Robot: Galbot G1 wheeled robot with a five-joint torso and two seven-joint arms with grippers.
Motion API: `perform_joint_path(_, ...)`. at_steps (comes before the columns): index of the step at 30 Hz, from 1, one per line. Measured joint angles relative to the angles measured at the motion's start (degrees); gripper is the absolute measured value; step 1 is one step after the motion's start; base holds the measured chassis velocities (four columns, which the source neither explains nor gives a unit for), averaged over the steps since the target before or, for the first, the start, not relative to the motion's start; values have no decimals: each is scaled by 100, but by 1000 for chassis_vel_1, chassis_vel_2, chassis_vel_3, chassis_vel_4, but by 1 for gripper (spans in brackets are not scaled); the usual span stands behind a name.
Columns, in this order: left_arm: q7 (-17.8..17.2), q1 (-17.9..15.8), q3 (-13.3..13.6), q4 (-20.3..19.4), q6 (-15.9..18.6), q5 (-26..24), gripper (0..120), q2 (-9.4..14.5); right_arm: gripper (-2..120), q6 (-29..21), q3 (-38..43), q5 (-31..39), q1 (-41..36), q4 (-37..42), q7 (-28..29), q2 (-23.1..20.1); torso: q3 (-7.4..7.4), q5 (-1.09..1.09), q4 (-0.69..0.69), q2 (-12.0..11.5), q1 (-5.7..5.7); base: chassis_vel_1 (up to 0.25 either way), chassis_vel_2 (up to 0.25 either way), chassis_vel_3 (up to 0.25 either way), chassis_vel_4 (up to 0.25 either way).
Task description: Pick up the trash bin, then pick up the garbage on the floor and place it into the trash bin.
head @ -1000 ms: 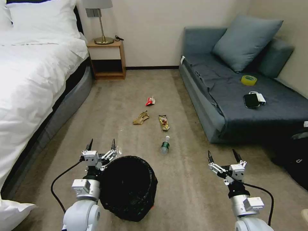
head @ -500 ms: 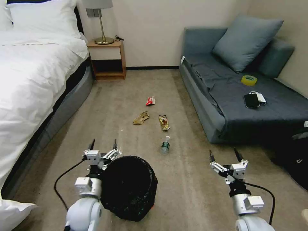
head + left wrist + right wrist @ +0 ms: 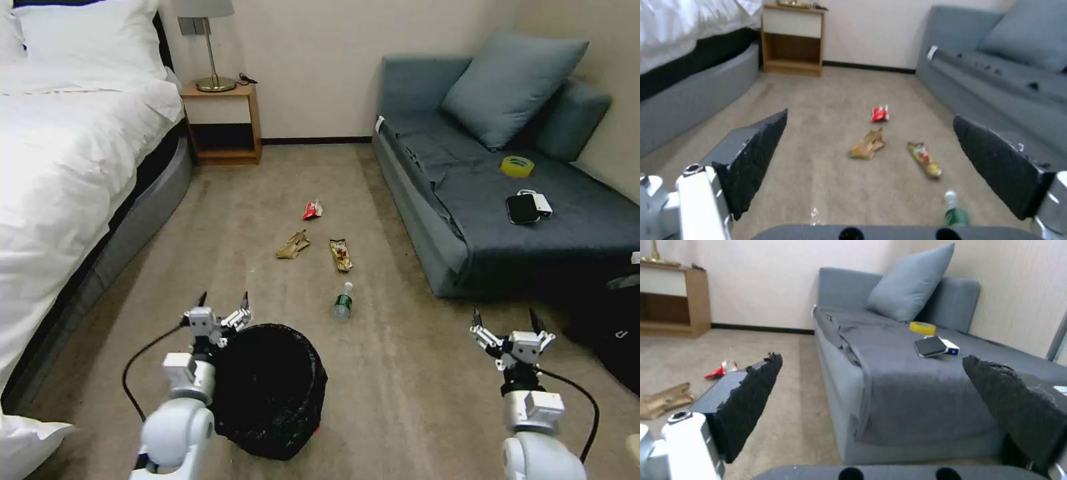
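Both of my arms have moved since a moment ago. My right gripper [image 3: 505, 320] has swung out to the right, closer to the sofa [image 3: 467, 193], and my left gripper [image 3: 223, 301] has slid a little to the right, toward the trash bin [image 3: 270, 390].

My left gripper floats just past the far left edge of the bin's rim, very near it, but I cannot tell if it touches. Its fingers are spread wide apart and hold nothing. My right gripper is also spread wide and holds nothing. It is well apart from the bin, off to the right.

The bin stands on the carpet close in front of me, with its black bag open at the top. My left arm is the nearer one, so I think it should be the one to grab the rim. The rim lies just behind and to the right of my left fingers.

The garbage lies farther out on the floor. The bottle [image 3: 343, 301] is nearest, then the snack wrapper [image 3: 341, 255] and the tan paper [image 3: 293, 245], and the red packet [image 3: 312, 210] is farthest.
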Motion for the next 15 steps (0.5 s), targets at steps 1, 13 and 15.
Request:
perform_joint_path(1, -81, 50, -30, -179, 177, -130, 100, 75, 100, -117, -10, 102, -22, 71, 21, -46, 0, 1, -1, 0, 0, 0, 0, 0, 0)
perform_joint_path(13, -1024, 380, -120, 211, 1787, -1160, 100, 376, 100, -1533, -585, 731, -612, 662, 454, -398, 0, -2, 0, 0, 0, 0, 0, 0, 0)
perform_joint_path(15, -1092, 392, -98, 223, 1928, -1293, 100, 411, 100, -1595, -614, 793, -631, 695, 486, -414, 0, -1, 0, 0, 0, 0, 0, 0, 0)
